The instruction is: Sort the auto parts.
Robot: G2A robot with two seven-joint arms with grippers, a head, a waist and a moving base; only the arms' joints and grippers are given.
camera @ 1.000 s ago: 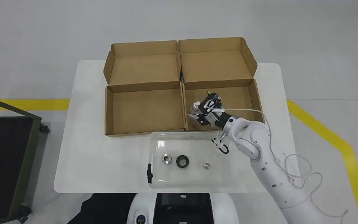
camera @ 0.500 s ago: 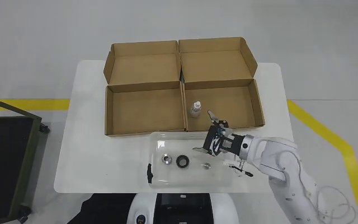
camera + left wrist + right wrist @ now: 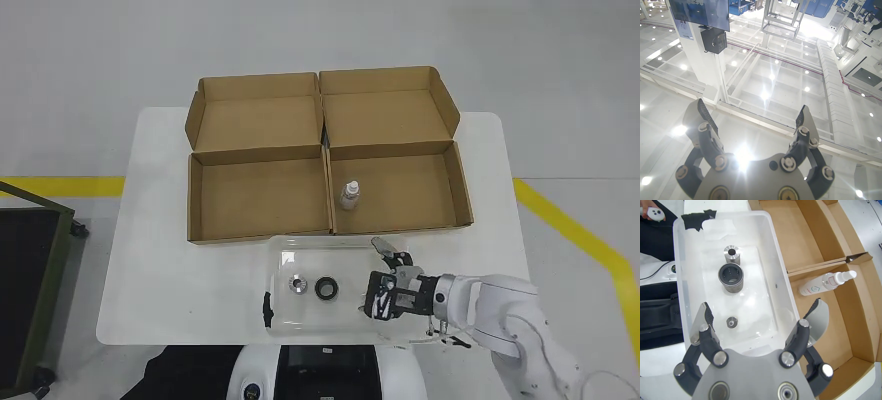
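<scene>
A white table [image 3: 150, 250] is carrying everything. Two open cardboard boxes are sitting side by side on its far half, touching along one wall: the left box [image 3: 258, 195] and the right box [image 3: 420, 190], their lids folded back flat behind them. A clear bin [image 3: 285, 245] is lying along the near edge, just in front of both boxes, with black tape [image 3: 266, 308] stuck on its left end.

The right arm [image 3: 500, 320] is coming in from the near right corner. The right gripper [image 3: 761, 305] is hanging over the right end of the bin with its jaws spread wide and nothing between them; one finger is sitting above the bin's near wall, the other above the edge of the right box.

The left gripper [image 3: 752, 105] is pointing up at the ceiling, also spread wide and holding nothing.

A white spray bottle [image 3: 349, 193] is sitting in the right box, just beside the wall shared with the left box.

Three parts are lying in a row inside the bin. A black ring bearing [image 3: 326, 288] is standing in the middle, a steel cylinder [image 3: 298, 285] just beside it toward the taped end. A little metal disc [image 3: 731, 322] is resting apart from them, nearest the right gripper and below its spread fingers.
</scene>
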